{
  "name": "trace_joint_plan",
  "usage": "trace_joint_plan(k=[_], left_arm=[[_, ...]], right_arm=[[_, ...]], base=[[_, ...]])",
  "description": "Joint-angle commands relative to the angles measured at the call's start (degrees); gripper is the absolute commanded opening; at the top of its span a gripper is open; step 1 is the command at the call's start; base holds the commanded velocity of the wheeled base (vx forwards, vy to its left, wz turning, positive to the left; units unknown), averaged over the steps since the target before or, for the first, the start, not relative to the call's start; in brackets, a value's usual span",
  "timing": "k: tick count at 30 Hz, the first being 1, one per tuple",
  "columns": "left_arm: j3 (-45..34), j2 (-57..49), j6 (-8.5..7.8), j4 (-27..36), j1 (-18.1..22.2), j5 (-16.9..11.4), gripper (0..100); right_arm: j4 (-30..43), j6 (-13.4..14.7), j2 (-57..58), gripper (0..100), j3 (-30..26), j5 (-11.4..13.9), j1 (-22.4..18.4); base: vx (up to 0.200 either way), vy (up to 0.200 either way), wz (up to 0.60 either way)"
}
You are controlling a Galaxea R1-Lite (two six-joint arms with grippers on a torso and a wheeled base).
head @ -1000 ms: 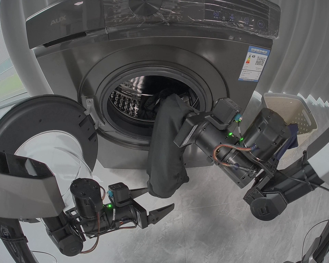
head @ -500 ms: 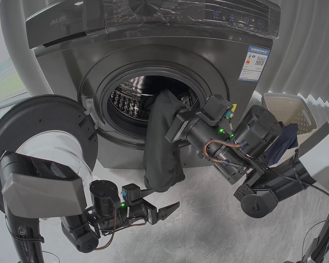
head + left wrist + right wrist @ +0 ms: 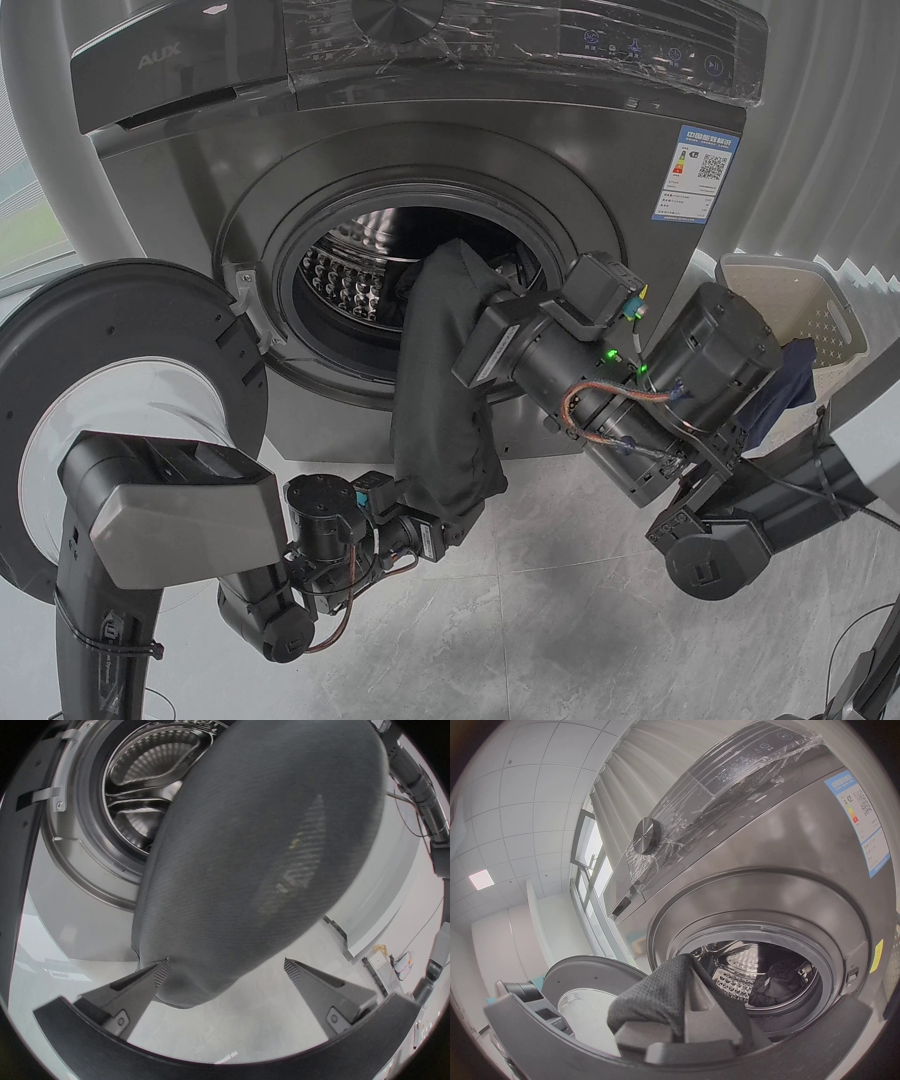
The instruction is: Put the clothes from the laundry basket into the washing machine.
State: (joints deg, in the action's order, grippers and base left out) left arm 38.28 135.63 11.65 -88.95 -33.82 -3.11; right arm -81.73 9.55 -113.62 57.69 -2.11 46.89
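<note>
Washing machine (image 3: 422, 159): front loader. Its round door (image 3: 122, 319) stands swung fully open off the side of the machine on the robot's left.

Dark grey garment (image 3: 441, 394): the upper end lies at the mouth of the machine's drum (image 3: 352, 272). The rest hangs free in front of the machine's opening and front panel, down toward the floor at its foot.

Right gripper (image 3: 691, 996): at the mouth of the machine's opening, fingers clenched on the upper end of the dark grey garment.

Left gripper (image 3: 225, 968): low in front of the machine, below the opening, fingers spread wide. The garment's hanging lower end sits between them. One fingertip (image 3: 161, 966) meets the cloth; the other stands apart from it.

Black clothing (image 3: 778, 987): a bundle lying inside the machine's drum, toward the back.

Laundry basket (image 3: 825, 328): pale, beside the machine on the robot's right. A blue garment (image 3: 783, 384) hangs over its near edge.
</note>
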Motion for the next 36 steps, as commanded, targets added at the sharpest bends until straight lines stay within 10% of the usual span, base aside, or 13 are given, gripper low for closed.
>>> trace_joint_plan(k=[1, 14, 36], left_arm=[[2.3, 2.4, 0.04, -0.4, 1.0, 1.0, 0], [0.0, -5.6, 0.21, -0.5, 5.2, 2.3, 0], [-20.2, -38.1, 0.21, -0.3, 7.4, -4.7, 0]], right_arm=[[0.0, 0.1, 0.4, 0, -0.2, -0.3, 0.0], [-0.6, 0.2, 2.6, 0, -3.4, -0.3, -2.0], [-1.1, 0.6, 10.3, 0, -16.2, 0.4, -13.9]], base=[[0.000, 0.000, 0.00], [0.000, 0.000, 0.00], [0.000, 0.000, 0.00]])
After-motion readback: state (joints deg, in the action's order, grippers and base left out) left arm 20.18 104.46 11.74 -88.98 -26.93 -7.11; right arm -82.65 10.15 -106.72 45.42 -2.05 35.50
